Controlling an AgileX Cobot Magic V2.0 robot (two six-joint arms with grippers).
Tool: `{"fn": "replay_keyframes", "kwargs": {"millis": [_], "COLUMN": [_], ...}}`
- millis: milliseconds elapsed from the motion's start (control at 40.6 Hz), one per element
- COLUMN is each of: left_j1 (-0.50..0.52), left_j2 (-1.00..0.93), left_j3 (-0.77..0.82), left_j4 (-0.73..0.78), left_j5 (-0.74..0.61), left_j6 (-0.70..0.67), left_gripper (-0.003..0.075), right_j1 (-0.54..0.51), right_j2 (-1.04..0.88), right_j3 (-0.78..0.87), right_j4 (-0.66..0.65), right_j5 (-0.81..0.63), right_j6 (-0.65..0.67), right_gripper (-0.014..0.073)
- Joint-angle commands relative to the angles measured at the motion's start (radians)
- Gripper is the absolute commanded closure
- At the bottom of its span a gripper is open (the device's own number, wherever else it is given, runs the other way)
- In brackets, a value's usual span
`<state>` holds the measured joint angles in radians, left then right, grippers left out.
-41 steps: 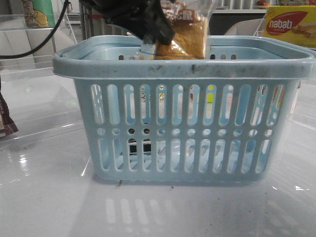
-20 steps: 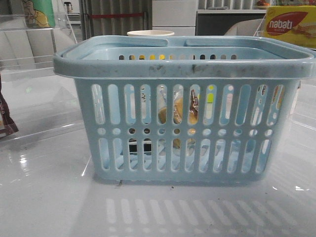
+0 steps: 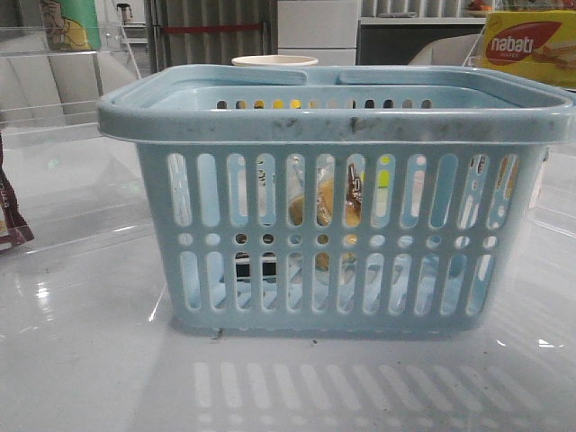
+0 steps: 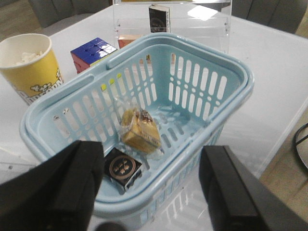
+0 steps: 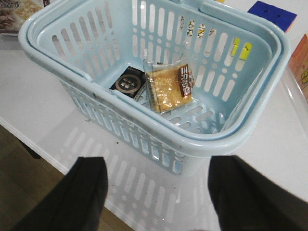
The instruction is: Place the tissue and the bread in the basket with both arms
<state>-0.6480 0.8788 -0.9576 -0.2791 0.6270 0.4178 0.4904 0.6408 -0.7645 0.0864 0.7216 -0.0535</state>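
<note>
Left hand (image 4: 154,192): seen only in its own wrist view, two dark blurred fingers (image 4: 57,187) spread wide apart with nothing between them, raised above the basket; the bases are cut off by the picture edge.
Right hand (image 5: 159,197): likewise only in its own wrist view, fingers (image 5: 240,192) wide apart and empty, raised over the worktop just outside the basket's long wall; bases cut off.
Worktop (image 3: 90,378): white and glossy, mirroring the basket's slots.
Basket (image 3: 333,126): light-blue, slotted, with a scuffed rim, standing upright at the middle of the worktop and filling most of the front view.
Bread (image 5: 168,84): golden, in a clear wrapper with a dark brown label, lying on the basket floor near its middle; from the front only slivers show through the slots.
Tissue (image 5: 129,83): small black pack with a pale round mark, lying flat on the basket floor just beside the bread; whether the two touch is unclear. From the front only a dark patch shows behind the lower slots.
Cup (image 4: 29,62): yellow paper cup beside the basket; from the front only its pale rim shows behind the far wall.
Puzzle cube (image 4: 92,52): coloured, near the cup, beyond the basket.
Yellow box (image 3: 531,45): marked "nabati", far right, cut off by the edge.
Dark packet (image 3: 11,216): at the far left edge, mostly cut off.
</note>
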Motion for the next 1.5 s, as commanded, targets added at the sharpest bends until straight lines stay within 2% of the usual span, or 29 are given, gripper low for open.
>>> {"fn": "replay_keyframes", "kwargs": {"millis": [0, 148, 246, 295, 418, 615, 787, 910, 1009, 1132, 1329, 1476], "left_j1": [-0.005, -0.005, -0.005, -0.005, -0.005, -0.005, -0.005, -0.005, -0.005, -0.005, -0.005, -0.005], "left_j2": [-0.1, -0.196, -0.232, -0.241, -0.244, -0.244, -0.244, -0.244, -0.244, -0.244, -0.244, -0.244], "left_j3": [0.05, 0.127, 0.149, 0.154, 0.154, 0.154, 0.154, 0.154, 0.154, 0.154, 0.154, 0.154], "left_j4": [0.096, 0.327, 0.486, 0.529, 0.545, 0.545, 0.545, 0.543, 0.517, 0.44, 0.451, 0.452], "left_j5": [-0.048, 0.022, 0.101, 0.129, 0.144, 0.136, 0.126, 0.121, 0.121, 0.121, 0.121, 0.121], "left_j6": [-0.113, -0.367, -0.545, -0.583, -0.588, -0.588, -0.584, -0.577, -0.562, -0.497, -0.497, -0.497], "left_gripper": [0.0253, 0.0269, 0.0269, 0.0269, 0.0282, 0.0317, 0.0378, 0.0425, 0.0428, 0.0428, 0.0468, 0.0589], "right_j1": [0.0, -0.001, -0.005, -0.012, -0.017, -0.017, -0.017, -0.017, -0.017, -0.017, -0.014, -0.014], "right_j2": [-0.001, -0.001, -0.001, -0.001, -0.015, -0.12, -0.184, -0.187, -0.187, -0.187, -0.187, -0.187], "right_j3": [-0.026, -0.026, -0.026, -0.026, -0.018, 0.018, 0.024, 0.029, 0.038, 0.049, 0.053, 0.053], "right_j4": [-0.011, -0.044, -0.12, -0.146, -0.159, -0.157, -0.157, -0.157, -0.157, -0.155, -0.155, -0.155], "right_j5": [-0.073, -0.053, 0.026, 0.074, 0.154, 0.113, 0.091, 0.095, 0.095, 0.095, 0.097, 0.095], "right_j6": [-0.011, -0.011, 0.007, 0.053, 0.123, 0.14, 0.135, 0.13, 0.13, 0.13, 0.13, 0.13], "right_gripper": [0.0043, 0.0043, 0.0043, 0.0043, 0.0043, 0.0081, 0.0207, 0.0346, 0.0446, 0.0515, 0.0536, 0.0536]}}
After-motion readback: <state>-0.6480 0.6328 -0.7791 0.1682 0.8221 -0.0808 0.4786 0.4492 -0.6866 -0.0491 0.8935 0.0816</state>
